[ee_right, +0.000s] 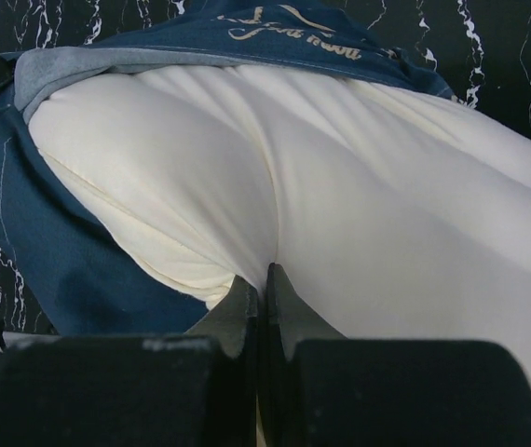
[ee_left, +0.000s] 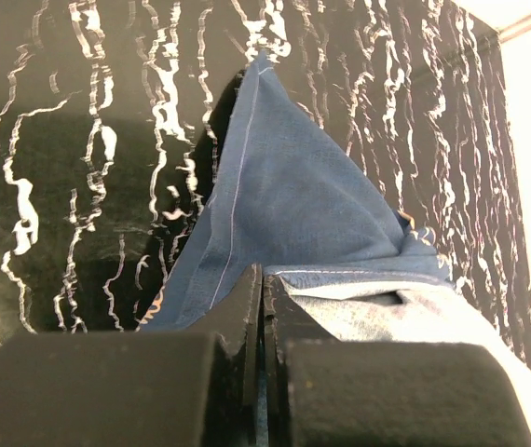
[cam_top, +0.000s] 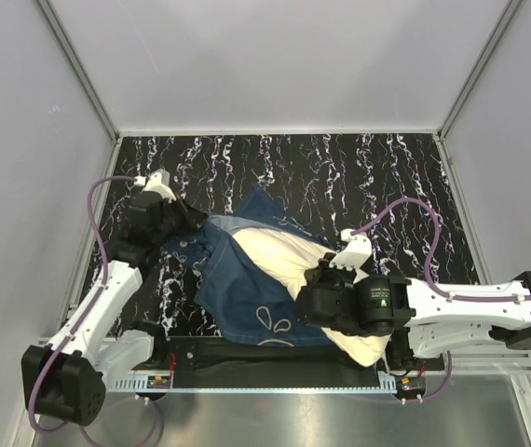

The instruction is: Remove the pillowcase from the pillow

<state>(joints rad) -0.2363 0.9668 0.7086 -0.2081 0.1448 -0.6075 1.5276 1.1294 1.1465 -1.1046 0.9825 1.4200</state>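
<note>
The navy-blue pillowcase [cam_top: 238,293] with pale gold drawings lies bunched in the middle of the table, peeled back from the cream pillow [cam_top: 279,251], which sticks out toward the right. At the pillowcase's left corner my left gripper [cam_top: 191,223] is shut on the fabric. In the left wrist view a strip of blue cloth [ee_left: 293,196] runs between the closed fingers of that gripper [ee_left: 263,275]. My right gripper [cam_top: 310,291] is shut on a pinched fold of the pillow [ee_right: 340,186], seen at the fingertips [ee_right: 263,275]. Blue pillowcase [ee_right: 70,270] wraps the pillow's left and far side.
The tabletop [cam_top: 377,177] is black with white marbling. Pale walls with metal corner posts [cam_top: 79,65] enclose it on three sides. A metal rail [cam_top: 275,384] runs along the near edge between the arm bases. The right arm [cam_top: 461,312] lies across the near right.
</note>
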